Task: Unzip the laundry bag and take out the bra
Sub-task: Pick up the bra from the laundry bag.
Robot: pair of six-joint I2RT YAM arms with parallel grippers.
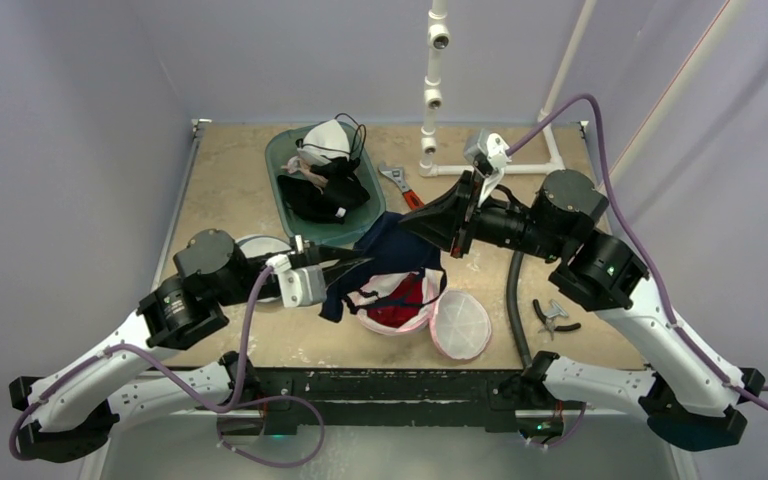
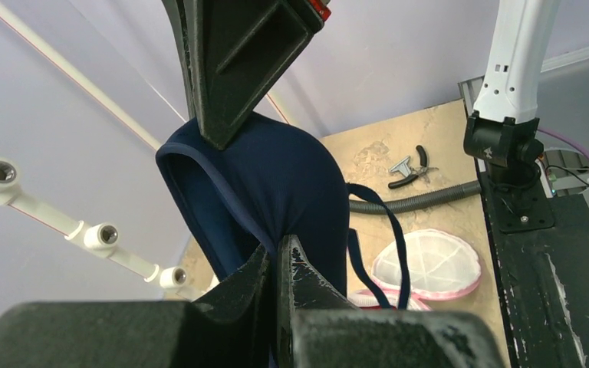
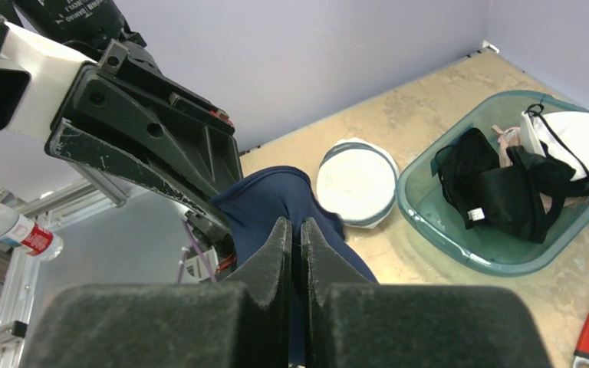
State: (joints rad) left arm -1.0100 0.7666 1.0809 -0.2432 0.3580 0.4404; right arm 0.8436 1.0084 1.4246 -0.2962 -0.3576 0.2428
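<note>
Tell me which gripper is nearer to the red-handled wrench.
Right. The right gripper, holding the navy bra, is close by the wrench; the left gripper is farther, toward the near left.

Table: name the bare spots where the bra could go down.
Bare: the far-left corner between the table edge and the bin; the near strip left of the laundry bag. Crowded: the centre under the bra, and the right side around the hose and pliers.
</note>
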